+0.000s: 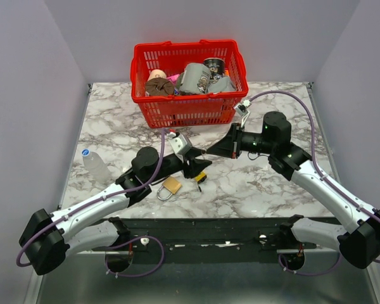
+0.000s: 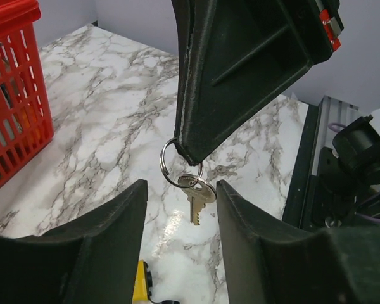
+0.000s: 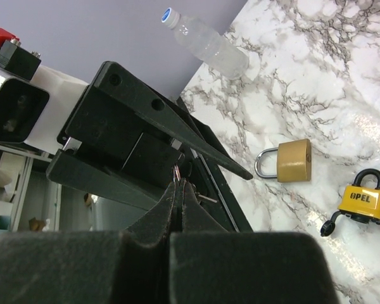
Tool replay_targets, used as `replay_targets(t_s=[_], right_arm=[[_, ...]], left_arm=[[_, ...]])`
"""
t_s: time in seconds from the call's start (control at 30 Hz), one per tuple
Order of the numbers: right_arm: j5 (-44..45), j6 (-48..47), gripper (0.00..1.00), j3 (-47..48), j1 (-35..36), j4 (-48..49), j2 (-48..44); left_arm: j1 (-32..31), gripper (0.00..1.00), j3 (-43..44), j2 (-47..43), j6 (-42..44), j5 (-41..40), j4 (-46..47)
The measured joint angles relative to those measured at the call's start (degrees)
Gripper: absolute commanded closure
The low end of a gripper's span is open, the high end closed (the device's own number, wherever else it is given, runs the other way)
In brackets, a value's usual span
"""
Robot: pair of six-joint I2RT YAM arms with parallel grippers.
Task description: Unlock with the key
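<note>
Left gripper (image 2: 180, 189), spread wide, brackets the key (image 2: 196, 197) dangling at its twelve o'clock.
Right gripper (image 2: 190, 155) reaches in from above, pressed together on the key ring (image 2: 166, 166), blade hanging down. Both arms stretch inward, tips meeting, with the yellow-and-black padlock (image 1: 201, 177) at their six o'clock. Best to close the left fingers squarely on the key's bow before the right releases; it may swing.
</note>
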Motion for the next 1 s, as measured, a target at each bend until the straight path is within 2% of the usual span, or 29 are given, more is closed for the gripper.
replay_targets(t_s=[0.03, 0.07, 0.27, 0.53, 0.6, 0.63, 0.7, 0.73, 0.77, 0.83, 1.0], right_arm=[[0.00, 0.04, 0.99, -0.04, 0.00, 0.11, 0.00], [0.00, 0.15, 0.99, -0.13, 0.00, 0.24, 0.00], [0.35, 0.20, 0.99, -0.76, 0.00, 0.52, -0.02], [1.22, -3.45, 0.99, -2.12, 0.02, -0.72, -0.09], [1.51, -7.61, 0.91, -2.08, 0.28, -2.64, -0.37], [1.51, -10.19, 0.78, -2.05, 0.44, -3.80, -0.66], [1.60, -15.47, 0.66, -1.92, 0.81, -6.54, -1.51], [1.97, -18.08, 0.53, -1.84, 0.68, -8.26, -2.10], [2.32, -20.63, 0.49, -1.81, 0.52, -9.79, -2.60], [2.54, -24.59, 0.44, -1.73, 0.15, -12.39, -3.52], [1.51, -30.40, 0.43, -1.73, 2.03, -15.41, -4.85]], left_arm=[[-0.02, 0.62, 0.02, 0.11, 0.04, -0.02, -0.02], [-0.07, 0.72, 0.02, 0.13, 0.09, -0.02, -0.17], [-0.22, 1.00, 0.20, 0.11, 0.37, 0.00, -1.77], [-0.48, 1.00, 0.83, -1.51, 2.43, 1.01, -8.44], [-0.50, 1.00, 2.34, -1.53, 3.52, 2.60, -11.91], [-0.50, 1.00, 2.93, -1.49, 3.91, 3.52, -13.42], [-0.50, 1.00, 4.59, -0.98, 4.94, 6.40, -17.35], [-0.50, 1.00, 5.53, -0.59, 5.46, 8.31, -19.67], [-0.50, 1.00, 6.60, -0.09, 5.92, 10.43, -21.90], [-0.50, 1.00, 8.04, 1.11, 6.49, 13.84, -24.76], [-0.50, 1.00, 9.73, 4.79, 6.27, 24.11, -28.24]])
